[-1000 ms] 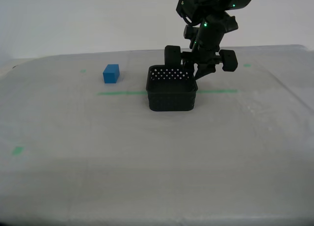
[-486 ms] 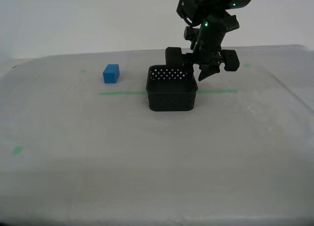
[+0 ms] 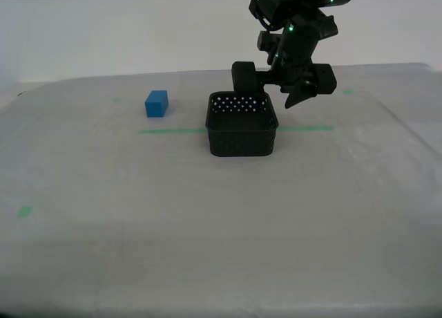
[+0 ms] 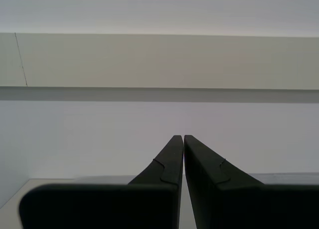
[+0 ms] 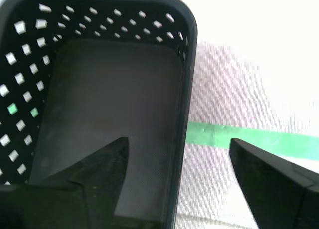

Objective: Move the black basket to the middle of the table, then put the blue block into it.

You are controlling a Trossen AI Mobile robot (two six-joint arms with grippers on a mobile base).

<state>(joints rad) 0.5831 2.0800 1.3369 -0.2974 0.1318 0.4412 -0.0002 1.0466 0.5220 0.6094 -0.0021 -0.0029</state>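
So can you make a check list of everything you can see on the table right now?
Surface: the table is pale grey-white, with a green tape line and small green tape bits.
Job's things: the black basket sits near the middle, empty; the blue block stands apart toward the exterior view's left.
Clutter: nothing seen.
Grippers: my first gripper is open above the basket's wall, holding nothing; my second gripper is shut, empty, facing a wall.
Cables: nothing seen.
Surroundings: plain pale wall.

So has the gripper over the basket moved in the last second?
Yes. My first gripper has risen away from the black basket, which has stayed put on the green tape line.
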